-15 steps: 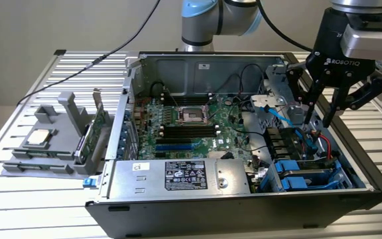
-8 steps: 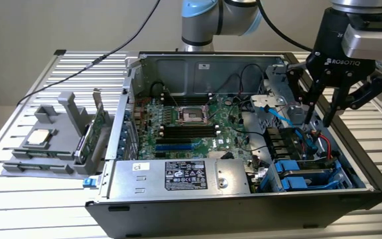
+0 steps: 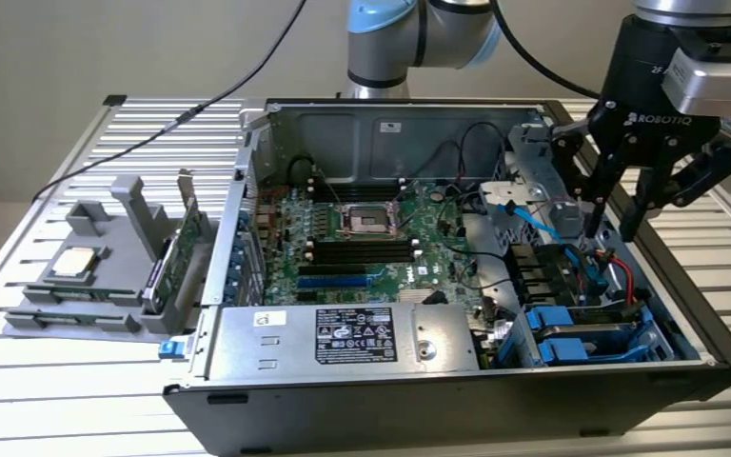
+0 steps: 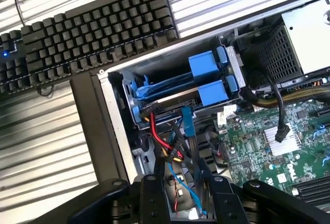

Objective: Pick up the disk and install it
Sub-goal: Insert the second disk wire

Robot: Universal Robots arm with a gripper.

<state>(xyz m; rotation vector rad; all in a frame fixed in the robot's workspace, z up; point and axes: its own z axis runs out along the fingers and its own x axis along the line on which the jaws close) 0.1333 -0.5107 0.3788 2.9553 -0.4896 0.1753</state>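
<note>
The open computer case (image 3: 467,400) lies on its side on the slatted table. In its drive cage near the exterior view's right front corner sits the disk in its blue carrier (image 3: 584,335), its blue tabs (image 4: 209,77) facing out; little of its silver body shows. My gripper (image 3: 611,211) hangs just above the case's right side, over the red and blue cables behind the cage. Its two dark fingers (image 3: 590,202) stand apart with nothing between them. In the wrist view the gripper (image 4: 183,203) frames only cables (image 4: 160,136) underneath.
A grey fixture (image 3: 99,286) at the exterior view's left holds a small silver CPU chip (image 3: 76,261) and green cards (image 3: 183,249). The power supply (image 3: 340,338) fills the case front, with the motherboard (image 3: 365,233) behind it. A black keyboard (image 4: 87,28) lies beside the case.
</note>
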